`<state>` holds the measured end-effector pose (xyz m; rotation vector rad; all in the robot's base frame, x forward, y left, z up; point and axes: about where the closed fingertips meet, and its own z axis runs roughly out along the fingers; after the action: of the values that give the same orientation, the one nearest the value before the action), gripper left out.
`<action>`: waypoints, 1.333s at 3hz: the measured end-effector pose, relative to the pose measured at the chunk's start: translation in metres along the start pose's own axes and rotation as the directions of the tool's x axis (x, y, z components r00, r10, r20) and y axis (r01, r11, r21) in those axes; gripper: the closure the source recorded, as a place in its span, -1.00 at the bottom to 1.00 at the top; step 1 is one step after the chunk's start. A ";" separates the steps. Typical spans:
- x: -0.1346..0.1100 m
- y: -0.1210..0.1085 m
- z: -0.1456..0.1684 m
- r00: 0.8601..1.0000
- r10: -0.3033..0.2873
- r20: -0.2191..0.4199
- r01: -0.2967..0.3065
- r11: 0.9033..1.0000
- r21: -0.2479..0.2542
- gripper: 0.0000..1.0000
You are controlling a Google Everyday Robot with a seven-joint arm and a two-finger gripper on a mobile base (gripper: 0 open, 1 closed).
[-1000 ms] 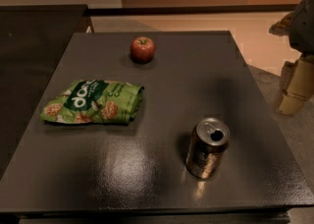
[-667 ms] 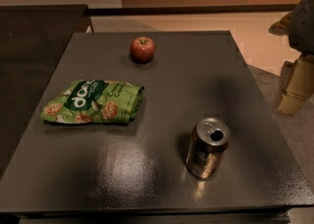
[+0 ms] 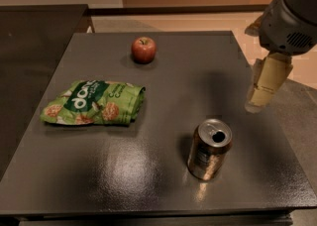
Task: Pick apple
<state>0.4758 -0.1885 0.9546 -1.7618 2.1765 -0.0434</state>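
Red item, far side of the table [image 3: 198, 66]: how is it listed? (clerk)

Apple [image 3: 143, 50], one, small, round, red with a paler patch, stem dimple up. It rests on the dark tabletop near the far edge, left of centre, touching nothing. (keeper)

Neighbours? (clerk)

Green chip bag [image 3: 94, 102], lying flat, nearer and to the left. Soda can [image 3: 209, 148], open, upright, nearer and to the right. Both are well apart from the apple. (keeper)

Tool? (clerk)

Gripper [image 3: 265, 84], one, tan, hanging beyond the table's right edge under the grey arm housing, well apart from the apple. It stands fully open. None of the listed goods is in its hold. (keeper)

Handling notes? (clerk)

By judgement: light, firm, smooth-skinned and likely to roll if nudged off-centre. It may bruise under a hard squeeze. Take hold across the widest girth, from above, centred on the dimple, closing gently. (keeper)
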 end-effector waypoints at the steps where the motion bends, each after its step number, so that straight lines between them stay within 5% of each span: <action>1: -0.019 -0.018 0.022 0.999 0.000 0.049 0.001 1.000 -0.014 -1.00; 4: -0.084 -0.064 0.077 0.988 0.009 0.157 -0.003 0.999 -0.037 -1.00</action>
<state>0.5728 -0.1084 0.9172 -1.7162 2.0827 0.1336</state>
